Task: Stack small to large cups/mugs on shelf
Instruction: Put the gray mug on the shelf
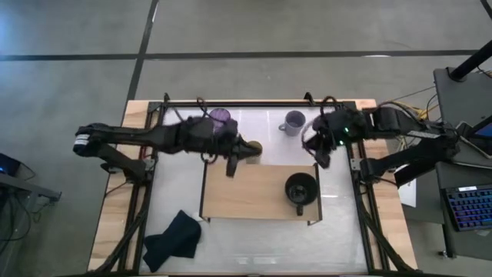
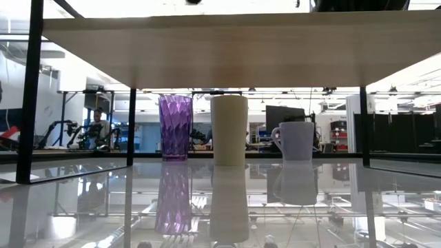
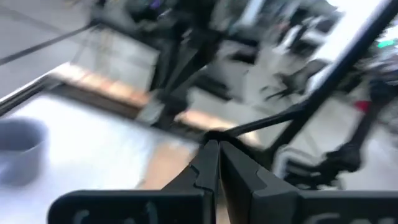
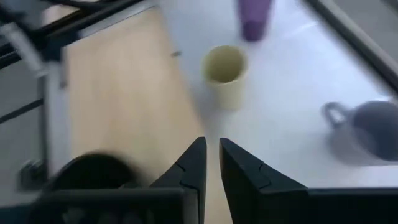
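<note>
Dark cloth [image 1: 173, 238], soft and crumpled, lies at the near-left corner of the white surface [image 1: 338, 231], well apart from the work.

Left pincer [image 1: 231, 165] hangs over the shelf's far-left edge, fingers pressed together, nothing in them. Probably just clear of the cups behind it.

Purple tumbler [image 1: 221, 117]: tall, translucent, faceted plastic, upright on the surface behind the shelf. Pale yellow cup [image 1: 254, 147]: plain matte cylinder, no handle, just beside the shelf's far edge. Lavender-grey mug [image 1: 293, 121]: smooth, with a handle, farther right on the surface.

Shelf [image 1: 246, 192]: flat light-wood board on thin black metal end frames. Only the wide black mug [image 1: 300, 188] stands on it, at the right end, so three vessels are unplaced.

Right pincer [image 1: 321, 155] hovers just off the shelf's far-right corner, jaws a narrow slit apart, empty, pointing toward the yellow cup, the lavender-grey mug likely the next pick.
</note>
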Tool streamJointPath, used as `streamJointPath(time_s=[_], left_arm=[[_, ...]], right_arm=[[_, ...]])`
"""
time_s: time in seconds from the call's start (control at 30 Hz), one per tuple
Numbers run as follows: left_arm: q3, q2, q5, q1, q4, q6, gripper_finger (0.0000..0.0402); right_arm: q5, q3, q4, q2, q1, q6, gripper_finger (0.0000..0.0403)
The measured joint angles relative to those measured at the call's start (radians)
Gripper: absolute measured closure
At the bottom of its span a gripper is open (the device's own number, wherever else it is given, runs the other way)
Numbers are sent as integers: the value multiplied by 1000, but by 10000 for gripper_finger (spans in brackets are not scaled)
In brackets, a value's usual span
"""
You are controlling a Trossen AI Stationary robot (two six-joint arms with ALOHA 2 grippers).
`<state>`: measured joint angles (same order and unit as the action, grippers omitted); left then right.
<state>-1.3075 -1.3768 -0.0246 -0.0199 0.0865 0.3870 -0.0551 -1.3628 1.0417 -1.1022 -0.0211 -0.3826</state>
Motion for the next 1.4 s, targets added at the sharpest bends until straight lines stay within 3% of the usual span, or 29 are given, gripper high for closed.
streamJointPath(time_s=[0.17, 0.33, 0.53, 0.6, 0.73, 0.87, 1.13, 1.27, 1.4], left_arm=[[5, 21, -11, 97, 162, -9, 402], [6, 19, -123, 167, 192, -110, 402], [6, 19, -168, 288, 243, -257, 402], [6, 15, -217, 346, 257, -286, 402], [6, -11, -410, 476, 262, -298, 402], [6, -30, -512, 569, 261, -300, 402], [6, -43, -517, 641, 263, -334, 402], [6, -44, -517, 656, 263, -342, 402], [6, -44, -499, 681, 265, -342, 402]], right_arm=[[6, 1, -3, -39, -164, 22, 364], [9, -6, -72, -84, -273, 43, 364], [11, -40, -104, -179, -367, -23, 364], [11, -60, -85, -219, -392, -62, 364], [7, -116, -30, -304, -425, -107, 356], [-12, -176, 37, -375, -460, -116, 322], [0, -212, 267, -448, -619, -115, 238], [129, -172, 286, -437, -696, -115, 223], [150, -131, 274, -428, -742, -140, 224]])
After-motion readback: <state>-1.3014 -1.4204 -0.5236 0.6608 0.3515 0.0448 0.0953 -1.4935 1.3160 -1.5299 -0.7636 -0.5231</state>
